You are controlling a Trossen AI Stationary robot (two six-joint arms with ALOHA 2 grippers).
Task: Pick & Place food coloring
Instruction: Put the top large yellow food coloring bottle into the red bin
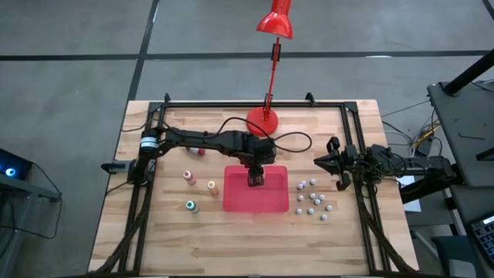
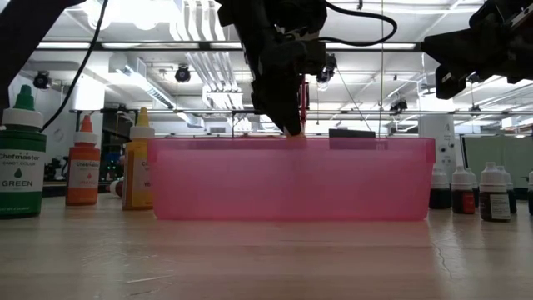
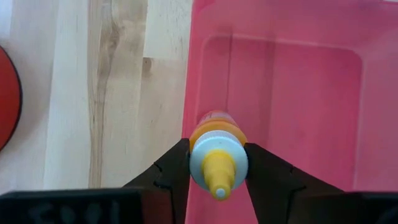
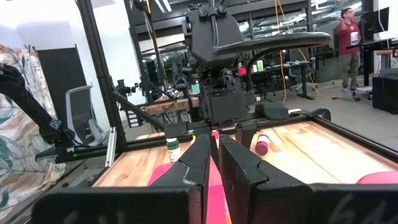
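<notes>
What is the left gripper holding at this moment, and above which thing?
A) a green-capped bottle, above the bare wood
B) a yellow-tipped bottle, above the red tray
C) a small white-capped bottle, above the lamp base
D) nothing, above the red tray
B: in the left wrist view the left gripper is shut on a yellow-tipped bottle, with the red tray directly below it; the high view also places this gripper over the tray.

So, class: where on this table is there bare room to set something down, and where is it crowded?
Free: the wide wood strip along the near edge of the table, in front of the red tray, and the tray's own floor. Crowded: left of the tray, the food coloring bottles; right of it, the cluster of small white-capped bottles; behind it, the lamp base and left gripper.
</notes>
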